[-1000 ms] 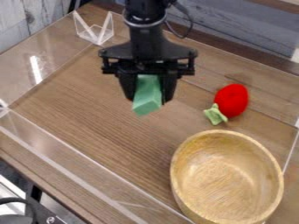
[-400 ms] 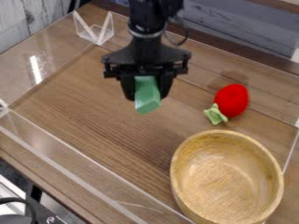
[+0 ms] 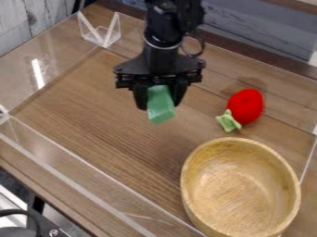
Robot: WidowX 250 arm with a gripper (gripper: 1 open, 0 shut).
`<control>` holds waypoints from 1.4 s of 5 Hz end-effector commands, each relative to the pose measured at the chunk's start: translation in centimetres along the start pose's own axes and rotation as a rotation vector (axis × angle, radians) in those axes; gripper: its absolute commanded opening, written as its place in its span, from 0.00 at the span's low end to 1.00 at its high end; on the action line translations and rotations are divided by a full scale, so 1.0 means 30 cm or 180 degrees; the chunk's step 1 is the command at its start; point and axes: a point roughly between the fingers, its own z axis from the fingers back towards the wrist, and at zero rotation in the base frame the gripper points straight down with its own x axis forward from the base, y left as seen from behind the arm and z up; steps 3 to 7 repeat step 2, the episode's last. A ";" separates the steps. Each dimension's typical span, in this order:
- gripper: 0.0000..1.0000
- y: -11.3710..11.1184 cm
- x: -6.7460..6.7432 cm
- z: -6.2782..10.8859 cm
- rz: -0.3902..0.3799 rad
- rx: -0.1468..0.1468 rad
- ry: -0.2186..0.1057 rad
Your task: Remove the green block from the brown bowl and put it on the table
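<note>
The green block [image 3: 161, 104] hangs tilted between the fingers of my gripper [image 3: 158, 94], which is shut on its upper part, just above the table [image 3: 87, 120]. The block's lower end points at the wood left of centre. The brown bowl [image 3: 242, 192] sits at the front right with nothing inside it, well apart from the gripper. My black arm rises from the gripper toward the back of the scene.
A red strawberry toy [image 3: 246, 106] with a green leafy top lies right of the gripper. Low clear acrylic walls [image 3: 50, 153] edge the table. A clear stand [image 3: 99, 31] sits at the back left.
The gripper, still holding the green block, has shifted slightly right and lower toward the table, with a small roll of the wrist. Bowl and strawberry have not moved.
</note>
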 end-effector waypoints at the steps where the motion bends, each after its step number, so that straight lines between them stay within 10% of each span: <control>1: 0.00 -0.015 0.028 0.018 -0.0154 -0.0058 -0.0129; 7: 0.00 -0.021 0.038 0.015 -0.0312 -0.0074 -0.0161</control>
